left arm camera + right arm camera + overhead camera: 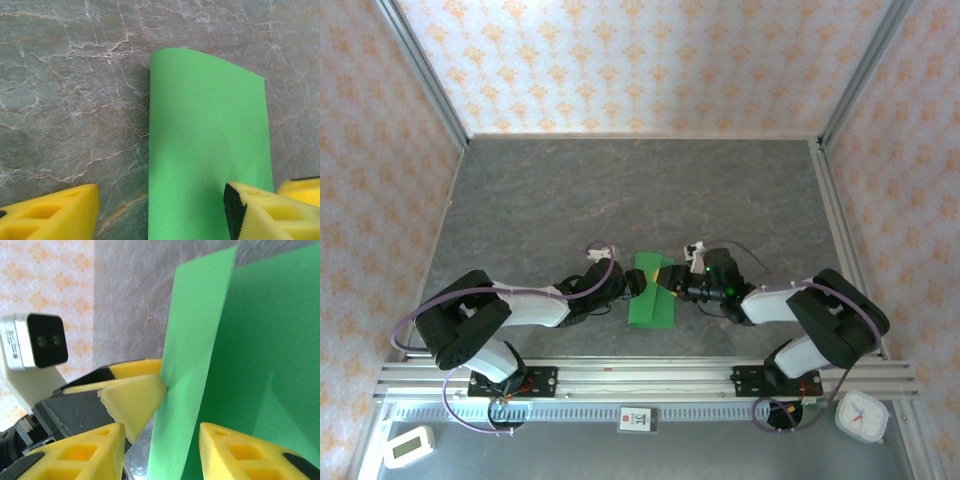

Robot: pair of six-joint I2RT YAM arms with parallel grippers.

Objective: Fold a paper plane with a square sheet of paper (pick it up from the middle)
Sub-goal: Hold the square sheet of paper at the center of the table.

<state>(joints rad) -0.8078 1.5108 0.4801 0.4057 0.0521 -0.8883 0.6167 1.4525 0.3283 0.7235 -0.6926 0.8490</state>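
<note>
Green paper [651, 300], part-folded, at middle of table's [620, 190] near edge, long axis near-to-far, between both arms. Right gripper [161, 430] spread astride raised flap [195, 340], not pinching. Left gripper [161, 197] spread, straddling paper's left edge.

Top camera looks down from six o'clock, while the left wrist camera [39, 342] and its right twin press close from nine and three, sharing the green sheet [650, 295].

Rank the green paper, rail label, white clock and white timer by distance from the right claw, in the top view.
1. The green paper, at the right claw, centre.
2. The rail label, near edge, centre.
3. The white clock, near-right corner.
4. The white timer, near-left corner.
</note>
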